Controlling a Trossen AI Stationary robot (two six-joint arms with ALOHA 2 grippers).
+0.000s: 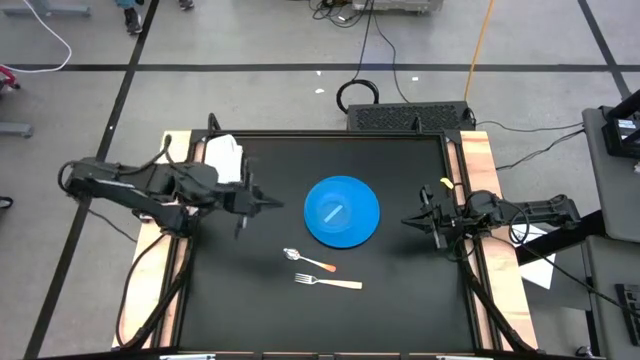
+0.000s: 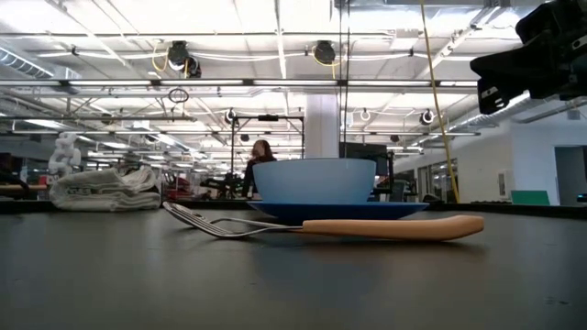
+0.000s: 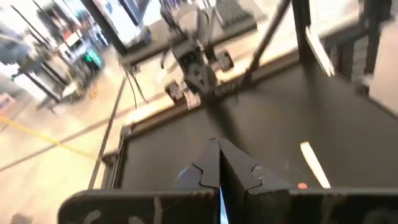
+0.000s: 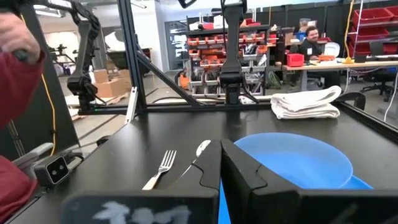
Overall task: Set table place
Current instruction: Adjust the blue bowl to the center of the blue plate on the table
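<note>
On the black table [image 1: 400,310] a blue plate [image 1: 342,210] lies in the middle; in the low view a blue bowl [image 2: 314,180] stands on it. Nearer the front edge lie a metal spoon [image 1: 308,260] and a fork [image 1: 328,283] with a tan handle, both flat on the tabletop. A folded white cloth [image 1: 224,158] rests at the far left. My left gripper [image 1: 272,203] hangs shut in the air left of the plate, holding nothing [image 3: 219,148]. My right gripper [image 1: 406,220] waits shut at the table's right edge, pointing toward the plate [image 4: 221,144].
Light wooden strips [image 1: 485,170] run along the table's left and right sides. A black box and cables [image 1: 410,115] lie behind the far edge. A person's red sleeve [image 4: 15,68] shows close by in the right wrist view. Bare tabletop spreads along the front.
</note>
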